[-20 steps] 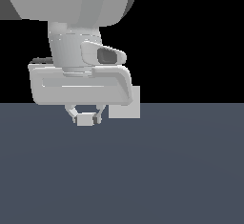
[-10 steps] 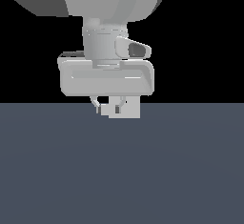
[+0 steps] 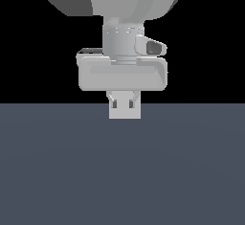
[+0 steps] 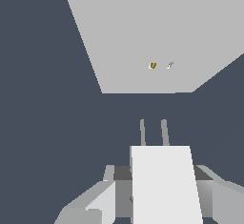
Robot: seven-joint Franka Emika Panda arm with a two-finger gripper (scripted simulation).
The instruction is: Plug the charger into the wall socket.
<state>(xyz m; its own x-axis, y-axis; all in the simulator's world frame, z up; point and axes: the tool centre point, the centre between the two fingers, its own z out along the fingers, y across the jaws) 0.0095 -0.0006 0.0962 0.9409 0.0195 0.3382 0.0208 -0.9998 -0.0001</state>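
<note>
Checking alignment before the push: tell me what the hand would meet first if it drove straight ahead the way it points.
The hand, shut on the charger, points at the wall socket. The charger's prongs would likely reach that plate first, near its small holes; the gap between looks free, though depth is unclear.

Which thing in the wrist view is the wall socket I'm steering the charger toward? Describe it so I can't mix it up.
Start at the gripper, where the off-white charger points two thin prongs forward. Beyond them, across the dark floor, stands the wall socket: a big flat pale grey plate. Unlike the charger, it bears two tiny marks near its middle.
</note>
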